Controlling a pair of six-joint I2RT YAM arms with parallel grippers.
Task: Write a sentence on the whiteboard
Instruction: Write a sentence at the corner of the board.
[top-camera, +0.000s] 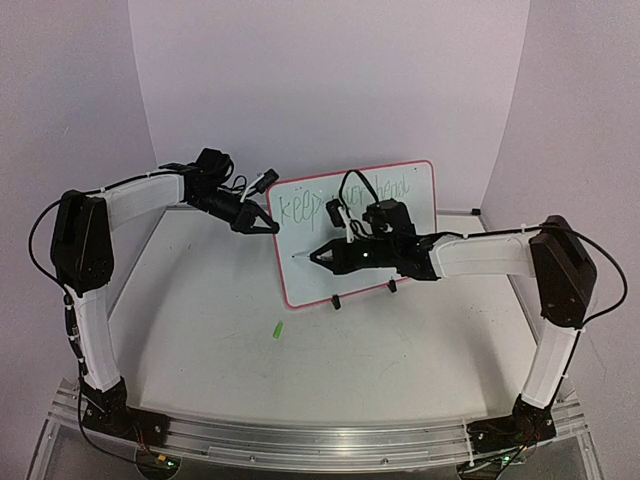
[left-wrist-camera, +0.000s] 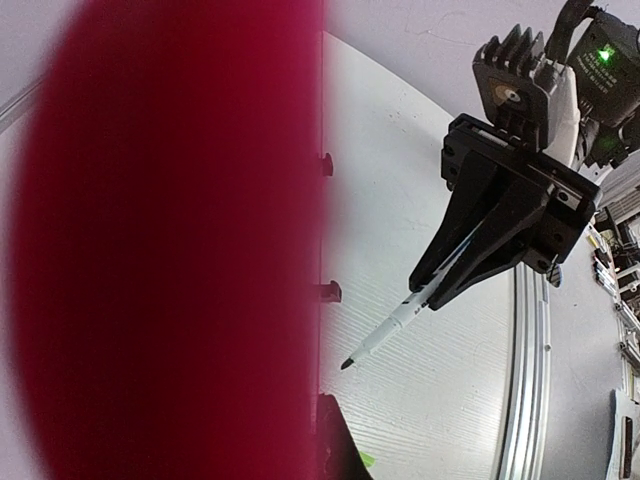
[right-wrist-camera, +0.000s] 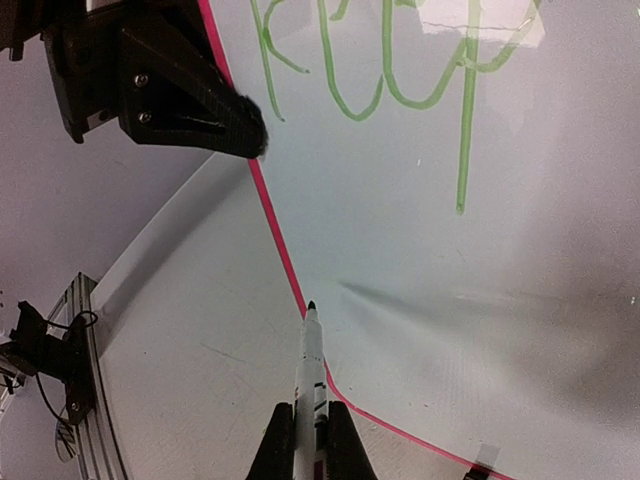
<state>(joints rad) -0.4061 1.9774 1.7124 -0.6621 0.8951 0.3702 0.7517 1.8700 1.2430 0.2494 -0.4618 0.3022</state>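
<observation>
The whiteboard (top-camera: 400, 200) stands tilted on two black clip feet (top-camera: 336, 302) mid-table, with green handwriting (right-wrist-camera: 400, 70) across its top. My left gripper (top-camera: 270, 226) is shut on the board's pink left rim (right-wrist-camera: 280, 240). In the left wrist view that rim is a red blur (left-wrist-camera: 170, 240) beside one dark finger (left-wrist-camera: 338, 440). My right gripper (right-wrist-camera: 310, 415) is shut on a white marker (right-wrist-camera: 309, 360). The marker's dark tip (left-wrist-camera: 346, 365) points at the board's lower left part, a short gap from its face.
A green marker cap (top-camera: 277, 328) lies on the white table (top-camera: 200, 330) in front of the board. Pale walls close the back and sides. An aluminium rail (top-camera: 320, 440) with both arm bases runs along the near edge.
</observation>
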